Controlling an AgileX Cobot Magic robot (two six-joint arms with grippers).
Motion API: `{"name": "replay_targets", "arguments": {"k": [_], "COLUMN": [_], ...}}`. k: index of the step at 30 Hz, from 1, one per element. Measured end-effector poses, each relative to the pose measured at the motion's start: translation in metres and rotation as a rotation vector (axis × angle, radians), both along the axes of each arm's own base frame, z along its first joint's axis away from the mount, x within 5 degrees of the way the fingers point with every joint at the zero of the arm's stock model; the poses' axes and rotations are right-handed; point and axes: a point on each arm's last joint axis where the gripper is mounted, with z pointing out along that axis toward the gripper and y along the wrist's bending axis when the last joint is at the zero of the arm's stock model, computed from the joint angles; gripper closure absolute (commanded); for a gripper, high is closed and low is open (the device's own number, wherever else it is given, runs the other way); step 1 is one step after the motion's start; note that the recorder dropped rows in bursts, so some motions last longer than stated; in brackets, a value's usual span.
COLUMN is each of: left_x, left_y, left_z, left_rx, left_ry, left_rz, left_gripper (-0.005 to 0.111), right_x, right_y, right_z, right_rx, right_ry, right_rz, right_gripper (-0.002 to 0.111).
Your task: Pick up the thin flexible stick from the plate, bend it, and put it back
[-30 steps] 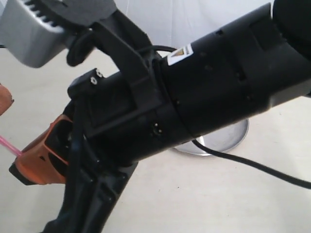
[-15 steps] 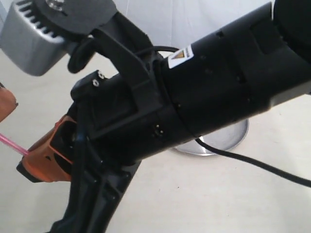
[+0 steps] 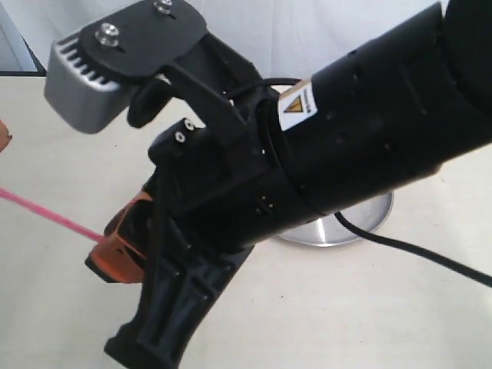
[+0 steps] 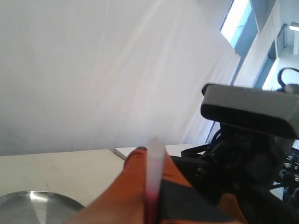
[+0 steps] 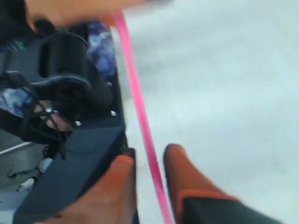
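The thin flexible stick is pink and hangs straight in the air at the left of the exterior view. My left gripper is shut on one end, and the whitish tip pokes out past its orange fingers. My right gripper is open around the other end: the stick runs between its orange fingers with a gap on each side. In the exterior view these fingers show under the big black right arm. The plate lies on the table behind that arm, mostly hidden.
The black right arm and its grey wrist camera fill most of the exterior view. A black cable trails across the pale tabletop. The plate's rim shows low in the left wrist view, with a white curtain behind.
The right gripper's fingers have parted and let go of the stick. The right arm has shifted right and slightly down, so more of the stick now shows.
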Motion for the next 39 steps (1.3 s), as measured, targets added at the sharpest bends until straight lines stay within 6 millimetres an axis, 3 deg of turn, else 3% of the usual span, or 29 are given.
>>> {"name": "replay_targets", "arguments": {"k": [3, 10, 15, 19, 32, 34, 37, 39], "left_x": [0.000, 0.000, 0.000, -0.001, 0.000, 0.000, 0.001, 0.000], "left_y": [0.001, 0.001, 0.000, 0.000, 0.000, 0.000, -0.001, -0.002], "left_z": [0.001, 0.002, 0.003, 0.003, 0.002, 0.001, -0.002, -0.005], "left_rx": [-0.011, -0.033, -0.033, -0.033, -0.019, -0.011, 0.029, 0.074], "left_ry": [-0.002, 0.000, -0.003, -0.006, -0.007, -0.006, -0.005, -0.009], "left_rz": [0.005, 0.003, -0.007, -0.015, -0.009, -0.005, 0.002, -0.006], "left_gripper": [0.106, 0.106, 0.106, 0.106, 0.106, 0.106, 0.106, 0.106], "right_x": [0.001, 0.003, 0.011, 0.020, 0.033, 0.033, 0.026, 0.018], "right_y": [-0.001, 0.001, 0.011, 0.020, 0.026, 0.026, 0.025, 0.020], "right_z": [-0.001, -0.007, -0.024, -0.040, -0.047, -0.047, -0.043, -0.028], "right_rx": [-0.017, -0.041, -0.085, -0.110, -0.114, -0.103, -0.071, -0.005], "right_ry": [-0.002, 0.002, 0.035, 0.049, -0.055, -0.039, 0.046, 0.066], "right_rz": [-0.007, -0.009, -0.012, -0.032, -0.070, -0.081, -0.088, -0.080], "right_gripper": [0.054, 0.071, 0.076, 0.109, 0.108, 0.102, 0.075, 0.064]}}
